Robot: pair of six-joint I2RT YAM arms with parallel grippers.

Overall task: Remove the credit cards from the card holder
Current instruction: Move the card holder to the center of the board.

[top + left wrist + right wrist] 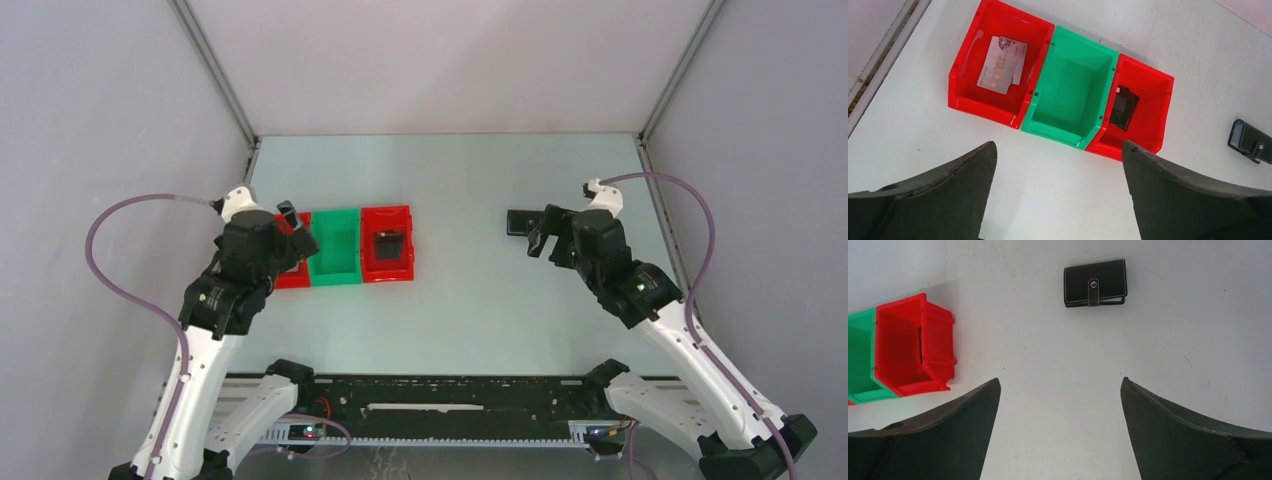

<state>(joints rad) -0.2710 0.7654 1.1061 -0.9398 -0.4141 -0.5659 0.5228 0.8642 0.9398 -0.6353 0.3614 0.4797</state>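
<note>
The black card holder (pixel 1095 283) lies folded shut on the table, its tab snapped over one edge. It also shows in the left wrist view (pixel 1249 141) and in the top view (pixel 517 221), just left of my right gripper. Two pale grey credit cards (pixel 1002 65) lie overlapped inside the left red tray (pixel 962 75). My left gripper (pixel 1058 145) is open and empty; in the top view (pixel 292 224) it hangs over that left red tray. My right gripper (pixel 1059 381) is open and empty above bare table, short of the holder, and shows in the top view (pixel 540 238).
A green tray (pixel 1045 107) stands between the two red trays. The right red tray (pixel 1158 120) holds flat black cards (pixel 1124 107). The three trays stand in a row left of centre (pixel 336 275). Grey walls enclose the table on three sides.
</note>
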